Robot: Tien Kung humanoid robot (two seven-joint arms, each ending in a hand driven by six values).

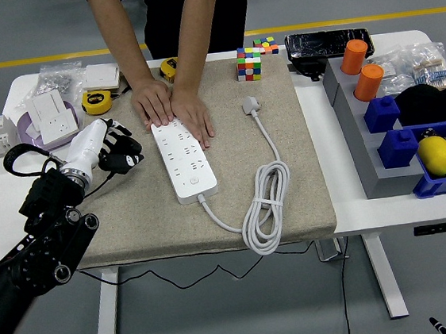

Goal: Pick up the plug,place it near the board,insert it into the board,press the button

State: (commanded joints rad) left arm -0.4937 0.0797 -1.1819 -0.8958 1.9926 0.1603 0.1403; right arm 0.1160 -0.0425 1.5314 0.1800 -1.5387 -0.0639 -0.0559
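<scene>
Head view: our left hand's black fingers [126, 157] are loosely apart and empty, the left hand [103, 150] low at the beige mat's [279, 97] left edge, beside the long white power board [183, 158]. A person's hands [173, 107] press the board's far end, likely steadying it. The small white plug [250, 104] lies near the mat's far edge, its cable coiled.

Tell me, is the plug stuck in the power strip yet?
Not yet. The grey plug lies loose on the beige mat, apart from the white power strip.
</scene>
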